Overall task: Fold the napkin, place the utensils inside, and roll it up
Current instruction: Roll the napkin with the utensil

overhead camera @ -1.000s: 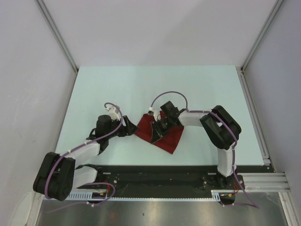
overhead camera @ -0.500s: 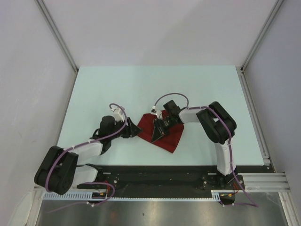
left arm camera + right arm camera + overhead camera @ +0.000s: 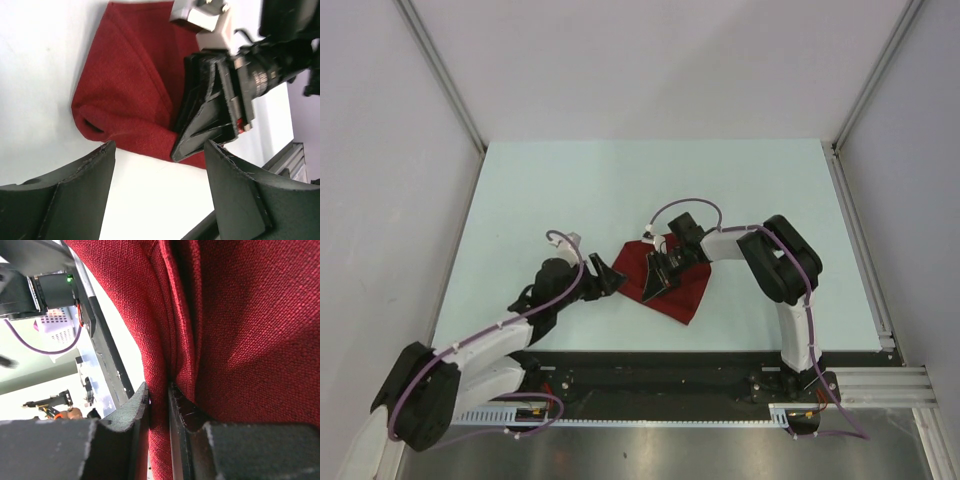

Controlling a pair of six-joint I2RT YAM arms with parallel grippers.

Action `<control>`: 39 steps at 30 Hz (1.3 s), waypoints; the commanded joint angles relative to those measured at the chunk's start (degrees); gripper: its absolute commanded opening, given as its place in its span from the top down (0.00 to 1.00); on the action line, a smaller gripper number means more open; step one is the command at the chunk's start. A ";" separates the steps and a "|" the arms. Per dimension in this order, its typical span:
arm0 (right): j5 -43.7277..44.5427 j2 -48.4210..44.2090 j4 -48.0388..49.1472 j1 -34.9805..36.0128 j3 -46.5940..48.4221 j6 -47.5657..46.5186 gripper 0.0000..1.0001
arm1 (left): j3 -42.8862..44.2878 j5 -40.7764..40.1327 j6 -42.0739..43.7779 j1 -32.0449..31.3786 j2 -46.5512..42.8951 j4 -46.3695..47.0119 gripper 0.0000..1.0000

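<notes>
The soft dark red cloth napkin [image 3: 685,295] is lying folded on the pale worktop [image 3: 620,180], right end effector [image 3: 159,392] pinching a fold, left end effector [image 3: 159,150] gaping beside it; limp, light, probably wanting edge grips.

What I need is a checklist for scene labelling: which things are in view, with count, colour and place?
napkin: one, dark red, folded, on the table's near middle, between the grippers
table: one, pale blue-green, inside pale grey walls
base strip: one, black, along the table's near edge
cables: purple, running along each arm
left gripper: one, black, open, at the napkin's left corner
right gripper: one, black, shut on a fold of the napkin
</notes>
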 commanded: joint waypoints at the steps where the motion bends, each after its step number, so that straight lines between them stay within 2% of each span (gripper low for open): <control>1: 13.16 4.07 -2.77 -1.16 -1.77 -2.24 1.00 | 2.15 4.37 -2.70 -0.57 5.90 5.93 0.24; 4: 13.25 4.16 -2.15 -1.08 -2.04 -1.71 1.00 | 3.29 5.61 -2.62 -0.65 8.89 10.86 0.24; 15: 13.34 3.98 -1.18 -1.17 -3.00 -1.18 1.00 | 5.93 8.59 -2.88 -0.65 22.16 20.17 0.25; 22: 13.43 2.84 -0.13 -1.25 -3.27 0.04 0.98 | 3.30 10.54 -4.64 -0.83 30.16 27.47 0.27; 23: 13.25 2.58 -0.04 -1.17 -3.27 0.13 0.96 | 3.21 10.36 -4.38 -0.83 30.69 28.26 0.27; 26: 13.51 -0.14 -0.57 -1.25 -3.09 0.57 0.75 | 3.21 10.18 -3.32 -0.83 33.06 29.41 0.27; 27: 13.86 -2.06 -1.00 -1.25 -3.01 0.49 0.64 | 3.21 10.18 -3.23 -0.74 34.37 29.85 0.27; 29: 15.00 -4.71 -2.94 -1.78 -2.92 -0.12 0.54 | 3.38 10.27 -3.15 -0.74 35.44 30.64 0.28; 30: 16.05 -7.76 -3.73 -1.95 -3.00 -0.39 0.41 | 3.21 10.27 -3.06 -0.83 35.79 30.99 0.28; 33: 19.12 -12.61 -7.15 -3.18 -4.06 -1.62 0.35 | 3.03 10.36 -3.06 -0.83 37.37 31.79 0.28; 38: 26.42 -23.07 -10.59 -1.62 -8.35 -4.26 0.34 | 3.03 10.71 -3.14 -0.83 39.04 32.93 0.28; 39: 30.00 -24.48 -9.46 -0.65 -9.67 -4.35 0.34 | 3.12 10.80 -3.06 -0.83 39.13 33.02 0.28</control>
